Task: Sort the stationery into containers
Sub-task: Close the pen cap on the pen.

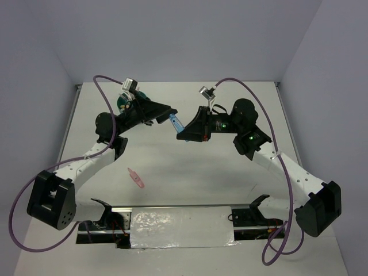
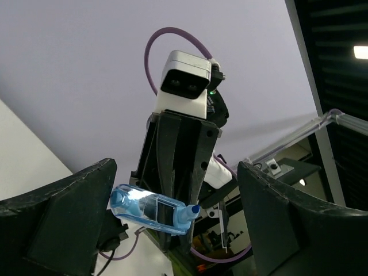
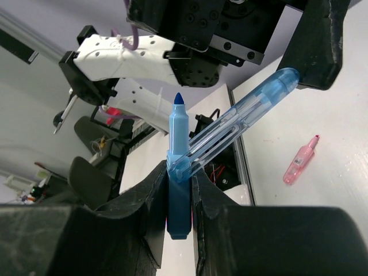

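Mid-frame, the right gripper (image 3: 179,190) clamped the stubby translucent-blue plastic marker (image 3: 178,138); the left gripper (image 2: 178,192) gaped around it. Its slanting clear part could snag a left finger and twist loose, short of the round teal plastic organiser (image 1: 122,103) upper left.

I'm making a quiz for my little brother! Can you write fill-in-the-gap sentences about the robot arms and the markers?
1. The right gripper is shut on a ___ marker.
2. The jaws of the left gripper stand wide ___.
3. A ___ marker lies flat on the table.
4. In the top view, the teal organiser shows just beyond the ___ arm.

Missing words: blue; open; pink; left.
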